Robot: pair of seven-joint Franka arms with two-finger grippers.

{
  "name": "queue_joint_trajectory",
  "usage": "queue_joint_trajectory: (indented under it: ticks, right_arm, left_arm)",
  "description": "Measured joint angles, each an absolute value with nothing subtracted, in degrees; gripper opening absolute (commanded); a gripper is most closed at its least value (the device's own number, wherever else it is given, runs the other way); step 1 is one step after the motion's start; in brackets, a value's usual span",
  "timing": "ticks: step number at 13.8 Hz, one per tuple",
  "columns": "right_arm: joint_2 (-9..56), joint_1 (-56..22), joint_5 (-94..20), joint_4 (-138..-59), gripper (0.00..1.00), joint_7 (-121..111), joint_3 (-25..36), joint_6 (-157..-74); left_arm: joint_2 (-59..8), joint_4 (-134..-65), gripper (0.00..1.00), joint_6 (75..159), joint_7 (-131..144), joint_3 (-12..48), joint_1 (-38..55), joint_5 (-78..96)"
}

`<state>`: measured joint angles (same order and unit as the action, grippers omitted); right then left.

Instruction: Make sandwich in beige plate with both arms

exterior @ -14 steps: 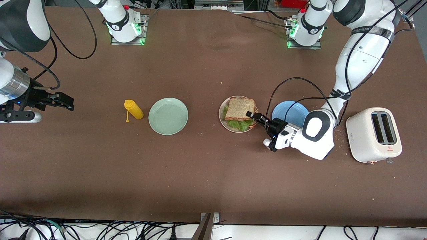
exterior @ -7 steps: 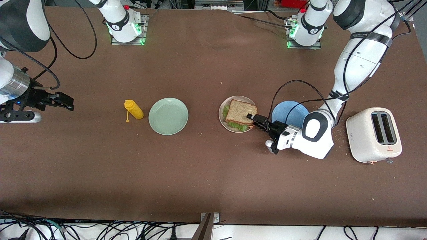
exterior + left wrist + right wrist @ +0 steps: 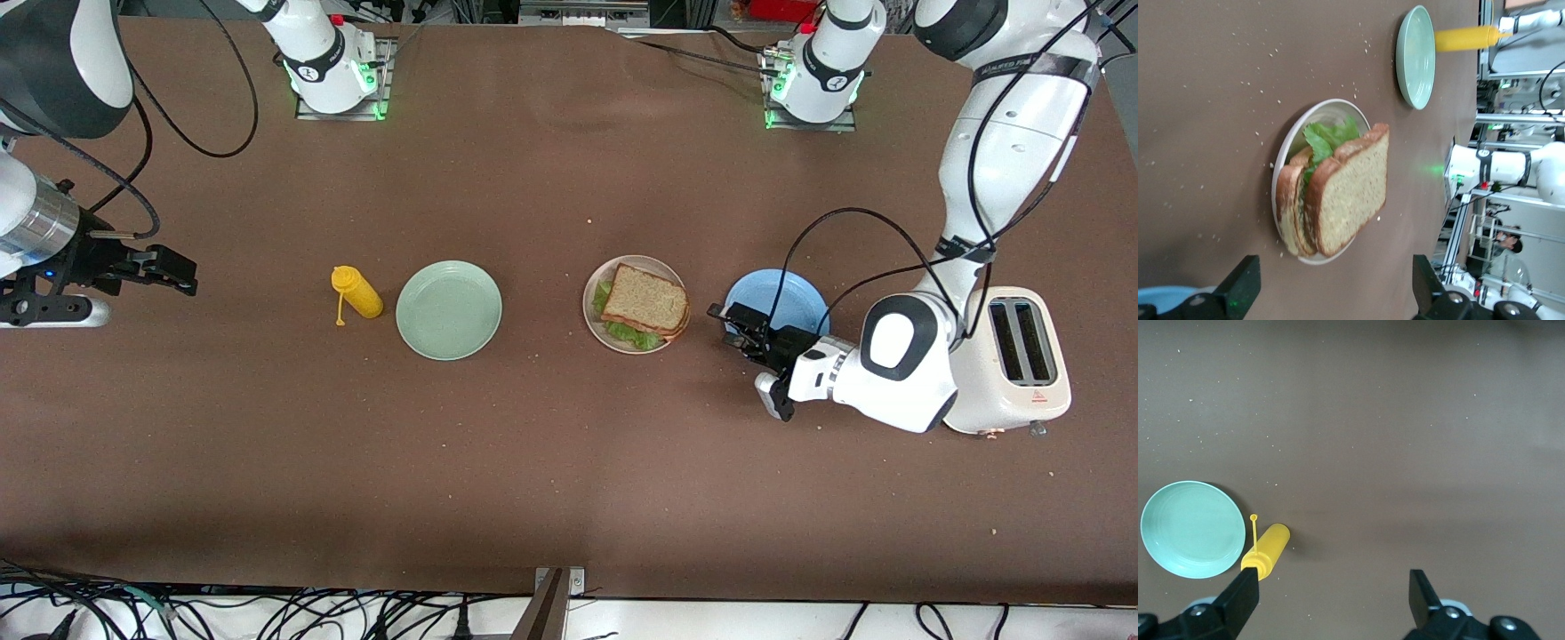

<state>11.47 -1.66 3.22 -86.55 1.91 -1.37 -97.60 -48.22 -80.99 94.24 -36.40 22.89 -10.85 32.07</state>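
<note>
The sandwich (image 3: 645,304), two brown speckled bread slices with green lettuce between, lies on the beige plate (image 3: 594,307) in the middle of the table. It shows in the left wrist view (image 3: 1341,193) on the plate (image 3: 1288,143). My left gripper (image 3: 731,318) is open and empty, over the blue plate's (image 3: 787,298) edge beside the beige plate, apart from the sandwich. My right gripper (image 3: 173,267) waits open and empty at the right arm's end of the table.
A mint-green plate (image 3: 449,309) and a standing yellow bottle (image 3: 356,292) sit toward the right arm's end; both show in the right wrist view, the plate (image 3: 1191,529) and the bottle (image 3: 1265,551). A white toaster (image 3: 1013,356) stands under the left arm's wrist.
My left gripper let the top bread slice settle on the sandwich and drew back toward the blue plate and toaster. The right arm has not moved.
</note>
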Motion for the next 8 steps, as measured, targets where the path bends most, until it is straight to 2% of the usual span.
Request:
queue_joint_trajectory:
  ticks: [4,8]
  right_arm:
    - [11.5,-1.7,3.2,-86.5,1.00,1.9,-1.4,-97.6]
    - [11.5,-1.7,3.2,-86.5,1.00,1.9,-1.4,-97.6]
  left_arm:
    - [-41.1,-80.3,1.00,88.8,-32.6,22.9,-11.2,26.2]
    - [-33.4,-80.0,1.00,87.1,-25.8,22.9,-11.7,18.5]
